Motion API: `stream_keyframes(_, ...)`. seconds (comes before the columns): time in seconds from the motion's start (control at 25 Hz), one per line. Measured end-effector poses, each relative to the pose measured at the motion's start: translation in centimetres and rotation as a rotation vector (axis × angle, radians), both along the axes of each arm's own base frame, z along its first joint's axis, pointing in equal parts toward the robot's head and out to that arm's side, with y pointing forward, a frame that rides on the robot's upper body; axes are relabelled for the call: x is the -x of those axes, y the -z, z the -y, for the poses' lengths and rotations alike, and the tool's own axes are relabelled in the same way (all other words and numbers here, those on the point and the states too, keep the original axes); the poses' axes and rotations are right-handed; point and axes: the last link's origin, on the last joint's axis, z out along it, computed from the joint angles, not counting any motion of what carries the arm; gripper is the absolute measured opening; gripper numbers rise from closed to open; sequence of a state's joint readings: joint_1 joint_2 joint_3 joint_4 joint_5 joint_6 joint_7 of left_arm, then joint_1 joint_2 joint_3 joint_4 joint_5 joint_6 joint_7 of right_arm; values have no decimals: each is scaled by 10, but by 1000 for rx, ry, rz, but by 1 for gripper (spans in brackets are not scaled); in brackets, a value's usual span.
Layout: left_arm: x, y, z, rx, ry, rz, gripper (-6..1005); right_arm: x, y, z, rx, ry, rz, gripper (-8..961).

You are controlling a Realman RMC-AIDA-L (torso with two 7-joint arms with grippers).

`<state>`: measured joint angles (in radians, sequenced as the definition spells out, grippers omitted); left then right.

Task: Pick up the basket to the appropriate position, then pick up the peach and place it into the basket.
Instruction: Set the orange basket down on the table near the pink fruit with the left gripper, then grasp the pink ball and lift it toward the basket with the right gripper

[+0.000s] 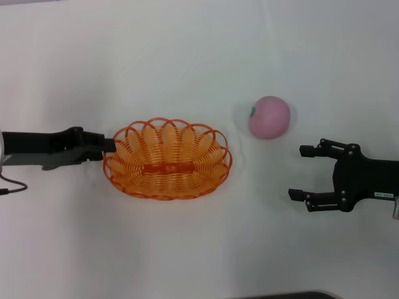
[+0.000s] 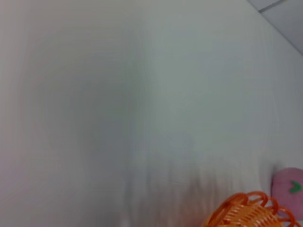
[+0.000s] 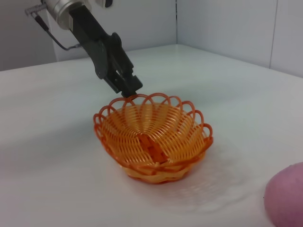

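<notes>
Left end effector (image 1: 110, 145), head view, was part open at the rim of the shallow orange looped-wire basket (image 1: 167, 159) on the white bench (image 1: 187, 50); right end effector (image 1: 303, 172) hung released beside the round pink peach (image 1: 269, 116). Right wrist view showed the left tip at a thin loop; slippage or tipping was judged likely.

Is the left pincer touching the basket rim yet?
Touching. In the right wrist view the left pincer tip meets a rim loop of the basket with no gap; the head view agrees, its tip at the rim's left edge.
</notes>
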<state>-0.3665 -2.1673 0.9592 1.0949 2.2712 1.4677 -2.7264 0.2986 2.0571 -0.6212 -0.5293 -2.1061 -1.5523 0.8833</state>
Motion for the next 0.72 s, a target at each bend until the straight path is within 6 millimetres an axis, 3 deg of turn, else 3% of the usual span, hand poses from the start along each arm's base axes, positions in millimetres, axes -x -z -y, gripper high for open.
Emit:
stream_keyframes(0.32, 4, -20, -3, -79, 95, 13, 448, 0, 0, 0, -2, 3, -2, 939)
stream_keyframes(0.52, 11, -48, 5, -249, 335, 36, 564, 0, -2, -1, -15, 7, -7, 939)
stream_keyframes(0.72, 9, -59, 33, -351, 724, 15, 712, 0, -3, -2, -27, 15, -13, 939)
